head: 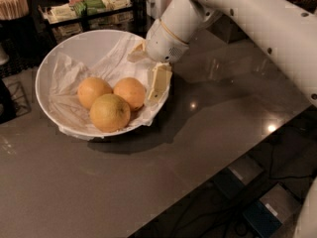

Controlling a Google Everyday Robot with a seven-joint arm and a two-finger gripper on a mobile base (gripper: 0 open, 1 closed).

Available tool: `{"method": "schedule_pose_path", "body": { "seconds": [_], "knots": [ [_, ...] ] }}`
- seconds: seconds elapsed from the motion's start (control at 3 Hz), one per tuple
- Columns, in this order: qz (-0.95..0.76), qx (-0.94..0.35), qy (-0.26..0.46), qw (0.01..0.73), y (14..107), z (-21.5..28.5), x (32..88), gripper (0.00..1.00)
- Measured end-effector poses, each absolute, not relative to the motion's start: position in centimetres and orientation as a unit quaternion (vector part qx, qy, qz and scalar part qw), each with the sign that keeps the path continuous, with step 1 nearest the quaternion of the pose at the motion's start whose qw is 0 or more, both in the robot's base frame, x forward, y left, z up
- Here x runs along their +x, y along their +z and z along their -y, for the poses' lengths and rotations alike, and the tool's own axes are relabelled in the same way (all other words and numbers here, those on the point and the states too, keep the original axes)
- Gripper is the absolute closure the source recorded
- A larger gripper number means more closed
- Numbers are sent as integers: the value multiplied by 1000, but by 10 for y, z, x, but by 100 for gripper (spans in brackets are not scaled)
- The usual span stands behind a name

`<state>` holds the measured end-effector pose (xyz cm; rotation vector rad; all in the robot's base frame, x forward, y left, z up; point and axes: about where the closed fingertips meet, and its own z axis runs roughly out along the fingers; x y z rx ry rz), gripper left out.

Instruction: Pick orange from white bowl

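Observation:
The white bowl (54,66), lined with crumpled white paper, stands on the dark table and holds three fruits. The orange (130,92) is the deepest-coloured one, at the right of the group. A paler fruit (93,90) lies to its left and a larger yellower fruit (110,113) in front. My gripper (148,67) reaches down over the bowl's right rim, just right of the orange. It is open: one cream finger (158,81) hangs beside the orange and the other (137,52) lies above it. It holds nothing.
My white arm (257,24) crosses the upper right. Behind the bowl stands a tray of packets (89,6), with a holder of sticks (14,4) at the far left. The table's front edge (208,182) runs diagonally at the lower right.

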<state>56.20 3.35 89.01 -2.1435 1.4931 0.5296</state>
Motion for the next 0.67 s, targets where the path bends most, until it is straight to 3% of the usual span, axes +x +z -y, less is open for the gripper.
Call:
{"method": "schedule_pose_path", "body": {
  "seconds": [0.33,0.67],
  "knots": [
    [-544,-782,193,236,890,-33,562,7],
    [-544,-782,194,236,890,-34,562,8]
  ]
}}
